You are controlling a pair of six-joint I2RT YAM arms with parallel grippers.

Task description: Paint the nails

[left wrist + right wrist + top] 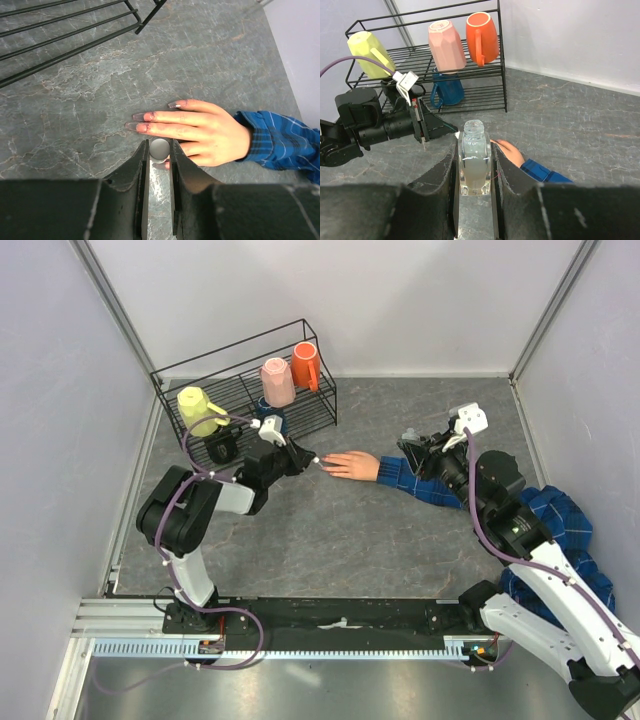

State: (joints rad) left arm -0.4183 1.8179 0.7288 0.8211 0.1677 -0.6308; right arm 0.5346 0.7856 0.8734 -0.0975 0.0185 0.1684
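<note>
Grey marbled bench (330,540) stretches between white walls. A black wire rack (320,410) at 11 o'clock carries yellow, pink, orange and blue mugs (278,382).

Near the middle lies the fake hand (350,465), flat and palm down. Its fingers point to 9 o'clock, and its plaid sleeve (420,483) runs off toward 3 o'clock. The nails (138,116) sit at those fingertips, greyish, with pink-red smears on the skin just behind them.

The left hand (160,145) reaches in from 9 o'clock. Its fingers pinch a round grey cap (160,150), which hangs just beside the nearer fingers, at 5 o'clock of the nails in the wrist view. Whether anything touches a nail cannot be told.

The right hand (474,147) hovers by the sleeve at 3 o'clock. It is pressed onto a clear bottle (474,172), which stands upright with its neck open and pale liquid inside.
</note>
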